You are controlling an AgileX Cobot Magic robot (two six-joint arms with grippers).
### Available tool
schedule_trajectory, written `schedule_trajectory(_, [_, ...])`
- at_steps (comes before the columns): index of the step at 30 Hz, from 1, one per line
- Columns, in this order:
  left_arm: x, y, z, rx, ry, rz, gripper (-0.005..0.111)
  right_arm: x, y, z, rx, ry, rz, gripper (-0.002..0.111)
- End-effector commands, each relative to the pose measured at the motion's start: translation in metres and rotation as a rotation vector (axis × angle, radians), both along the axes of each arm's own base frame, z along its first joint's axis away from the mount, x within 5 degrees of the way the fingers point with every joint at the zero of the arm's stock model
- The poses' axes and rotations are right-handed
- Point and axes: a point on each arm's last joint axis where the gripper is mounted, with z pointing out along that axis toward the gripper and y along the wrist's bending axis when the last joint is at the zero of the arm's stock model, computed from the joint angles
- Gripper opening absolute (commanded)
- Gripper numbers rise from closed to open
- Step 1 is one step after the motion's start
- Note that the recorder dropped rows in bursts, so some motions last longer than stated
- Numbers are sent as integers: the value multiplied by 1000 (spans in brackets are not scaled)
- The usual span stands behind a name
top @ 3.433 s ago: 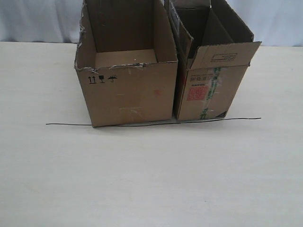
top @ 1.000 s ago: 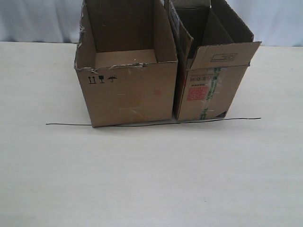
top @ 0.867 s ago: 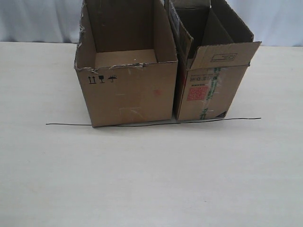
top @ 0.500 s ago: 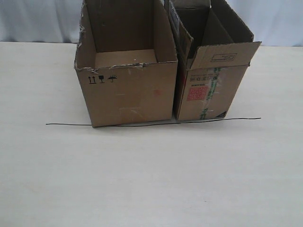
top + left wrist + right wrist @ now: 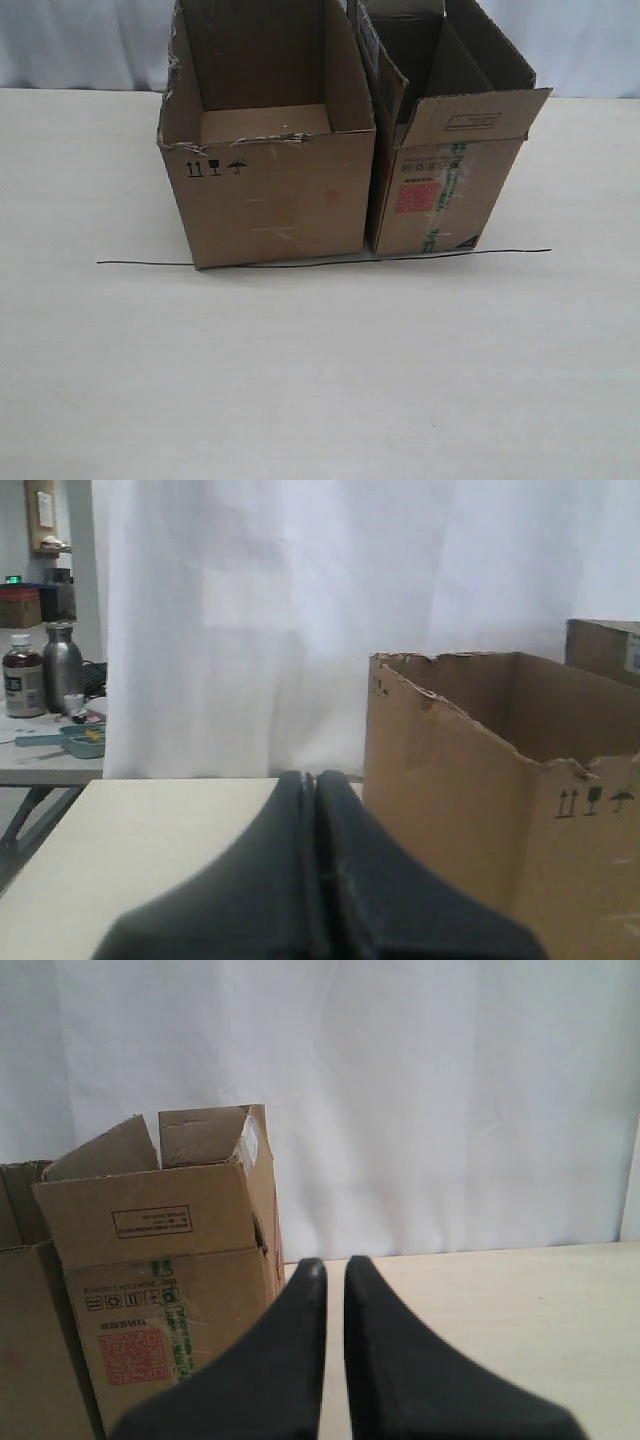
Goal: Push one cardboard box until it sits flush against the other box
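Observation:
The wide cardboard box [image 5: 270,195] with its ragged rim stands left of the middle. The other box [image 5: 440,190], narrower with a red label and green tape, stands right beside it, with only a thin dark slit between their front faces. Neither gripper shows in the exterior view. In the left wrist view my left gripper [image 5: 310,778] is shut and empty, hanging in the air beside the cardboard box [image 5: 470,800], not touching it. In the right wrist view my right gripper [image 5: 335,1265] is shut but for a thin slit, empty, off to the side of the other box [image 5: 160,1260].
A thin black line [image 5: 500,251] runs across the pale table [image 5: 320,380] along the boxes' front edges. A white curtain [image 5: 80,40] hangs behind. In the left wrist view a side table with bottles [image 5: 40,670] stands beyond the table's edge.

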Motion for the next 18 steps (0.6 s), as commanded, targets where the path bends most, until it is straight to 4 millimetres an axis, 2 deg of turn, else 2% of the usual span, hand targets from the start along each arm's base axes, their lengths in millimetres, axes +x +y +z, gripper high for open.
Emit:
schedule_trajectory(1, [0,-3,-1,32,0,-58,0,0,0,0,-8,-9,1,5])
schedule_trajectory(12, [-1,-4,-1,-23,1,-74,0,0,0,0,-8,-9,1,5])
schedule_trajectory(18, [-1,-4,-1,21,-6,-71,0,0,0,0,0,-8,1,5])
